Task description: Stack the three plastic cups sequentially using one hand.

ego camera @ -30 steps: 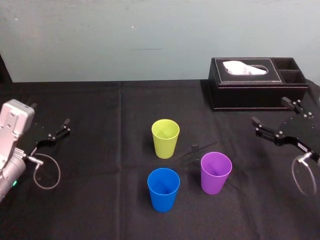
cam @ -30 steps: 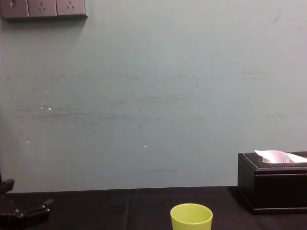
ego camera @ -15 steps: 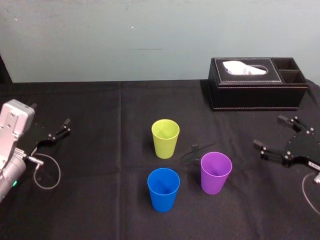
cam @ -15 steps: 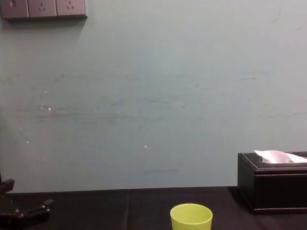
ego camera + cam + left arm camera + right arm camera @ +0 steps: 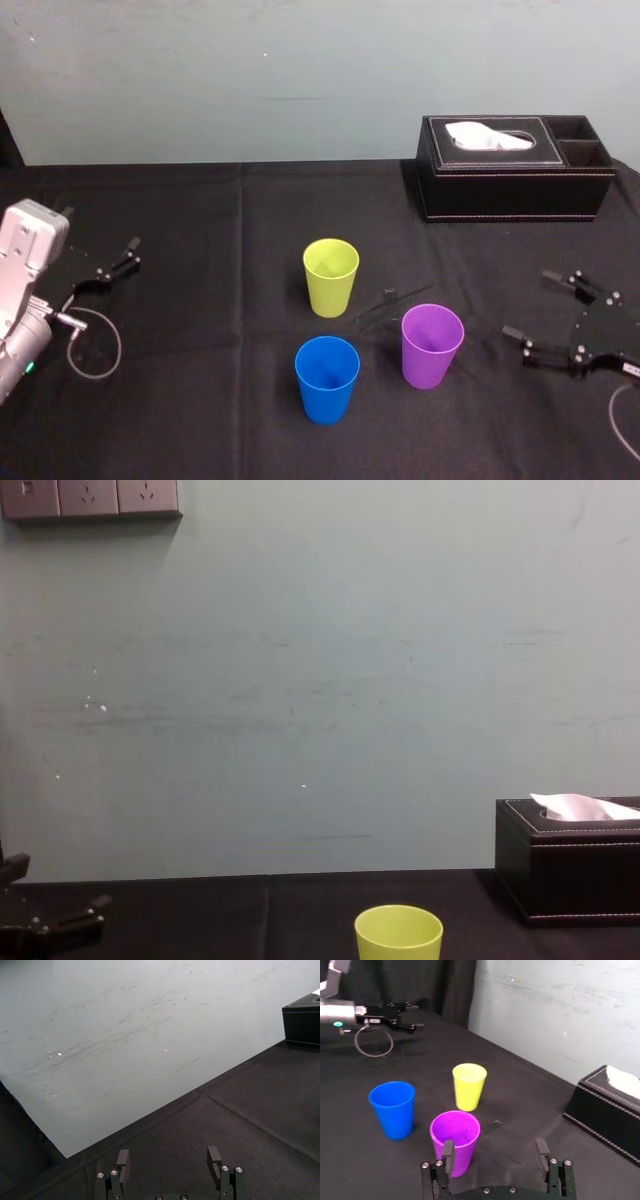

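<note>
Black tablecloth point(image 5: 180, 400), purple cup point(image 5: 432, 345) near spread right pincer point(image 5: 529, 303), not touching

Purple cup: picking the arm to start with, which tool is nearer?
Right. The right tool is open just right of the purple cup; the left tool sits far left.

The chest view's bottom edge is cutting off the yellow-green cup point(image 5: 398, 932), and its right edge is cutting off the black box point(image 5: 565, 875). In the right wrist view, the right gripper point(image 5: 495, 1148) is hiding part of the purple cup point(image 5: 457, 1131).
</note>
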`<state>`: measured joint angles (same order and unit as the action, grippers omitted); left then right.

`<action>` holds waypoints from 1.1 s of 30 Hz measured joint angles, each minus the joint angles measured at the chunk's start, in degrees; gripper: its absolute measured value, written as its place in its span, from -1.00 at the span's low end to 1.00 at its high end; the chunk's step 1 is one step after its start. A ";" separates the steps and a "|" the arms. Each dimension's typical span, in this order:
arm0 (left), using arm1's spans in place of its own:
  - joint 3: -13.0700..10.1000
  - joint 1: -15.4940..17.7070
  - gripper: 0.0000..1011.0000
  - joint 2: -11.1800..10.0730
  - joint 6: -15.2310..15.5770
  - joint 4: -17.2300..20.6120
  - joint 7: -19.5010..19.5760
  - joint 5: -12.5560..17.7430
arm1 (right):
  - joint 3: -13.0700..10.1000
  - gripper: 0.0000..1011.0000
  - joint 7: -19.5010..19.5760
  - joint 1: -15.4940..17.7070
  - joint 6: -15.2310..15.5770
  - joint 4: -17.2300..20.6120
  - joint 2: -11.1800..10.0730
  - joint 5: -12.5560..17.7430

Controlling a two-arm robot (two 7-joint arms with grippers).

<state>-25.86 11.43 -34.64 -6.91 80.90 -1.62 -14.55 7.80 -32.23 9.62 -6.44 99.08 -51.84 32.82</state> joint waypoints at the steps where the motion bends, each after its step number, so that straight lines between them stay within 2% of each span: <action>1: 0.00 0.00 1.00 0.00 0.00 0.00 0.00 0.00 | 0.00 0.99 -0.45 0.36 -0.08 0.00 0.03 -0.10; 17: 0.00 0.00 1.00 0.00 0.00 0.00 0.00 0.00 | 2.52 0.99 -3.28 0.85 0.49 -1.45 2.82 -3.61; 33: 0.00 0.00 1.00 0.00 0.00 0.00 0.00 0.00 | 5.31 0.99 -3.92 -1.93 2.10 -4.07 5.65 -5.40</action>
<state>-25.86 11.43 -34.64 -6.91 80.90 -1.62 -14.55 13.11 -36.14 7.70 -4.34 95.01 -46.19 27.42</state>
